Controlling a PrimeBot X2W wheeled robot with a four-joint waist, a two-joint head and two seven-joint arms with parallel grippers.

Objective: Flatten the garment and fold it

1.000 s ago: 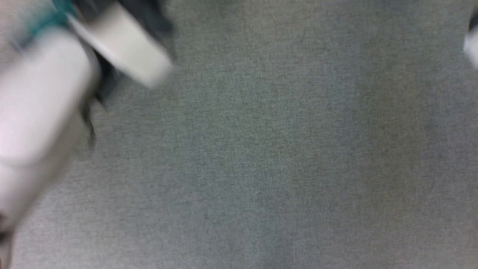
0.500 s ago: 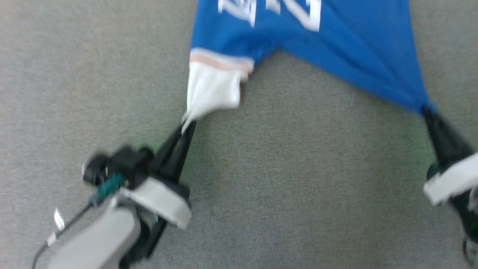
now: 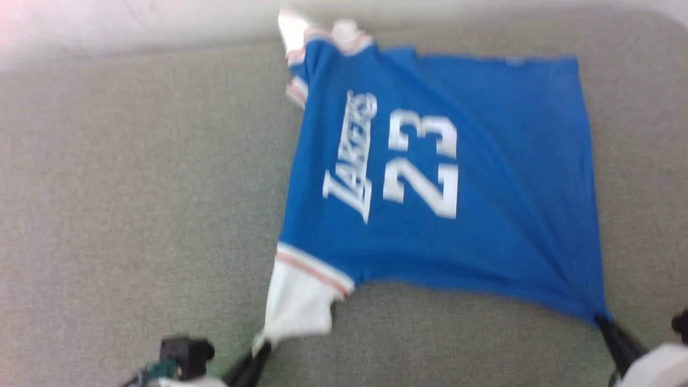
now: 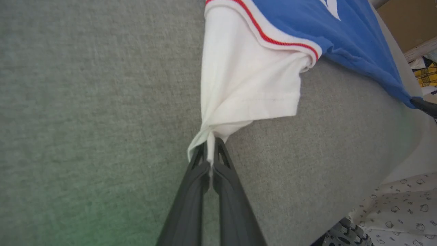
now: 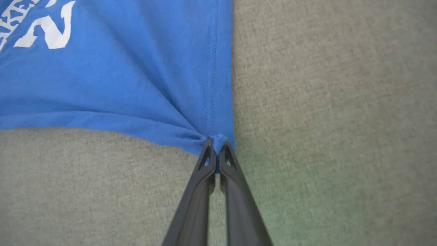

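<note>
There is one bright blue jersey-style T-shirt (image 3: 484, 161) with two white sleeve ends (image 3: 298, 306), and one grey fabric-covered counter (image 3: 134, 188). The grippers number two, the left gripper (image 4: 211, 147) and the right gripper (image 5: 217, 145), each with two long dark fingers (image 5: 194, 205). One white printed cloth (image 4: 403, 205) is also seen.

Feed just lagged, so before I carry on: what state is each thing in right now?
garment: spread front-up on the grey surface, lettering showing, far sleeve bunched, not yet folded.
left end effector: shut on the white sleeve end.
right end effector: shut on the blue hem corner.
</note>
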